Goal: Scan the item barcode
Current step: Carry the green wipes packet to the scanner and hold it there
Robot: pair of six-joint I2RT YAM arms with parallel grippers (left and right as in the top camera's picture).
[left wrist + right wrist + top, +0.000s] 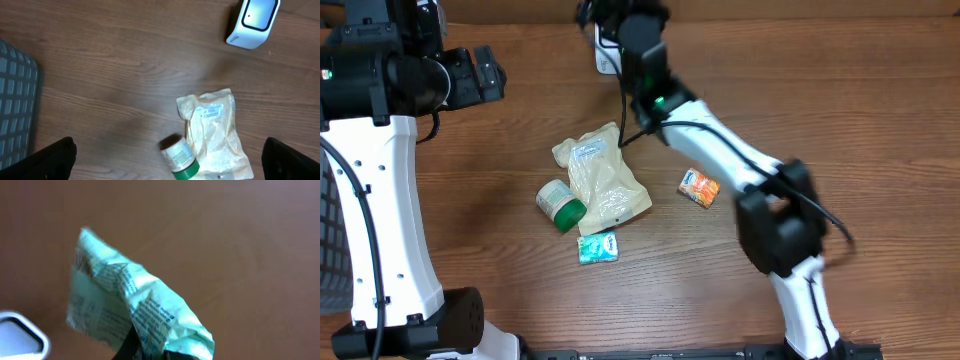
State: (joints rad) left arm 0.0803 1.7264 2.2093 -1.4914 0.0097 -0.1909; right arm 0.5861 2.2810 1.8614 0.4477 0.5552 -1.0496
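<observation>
Right wrist | green packet [125,305] | crumpled, dark blue print

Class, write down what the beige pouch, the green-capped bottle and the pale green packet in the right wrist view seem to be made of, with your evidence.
The beige pouch: likely thin plastic film, slightly glossy; it wrinkles softly. The green-capped bottle: probably rigid plastic, smooth, with a printed label. The pale green packet: thin printed film or foil; sharp creases, light sheen.
</observation>
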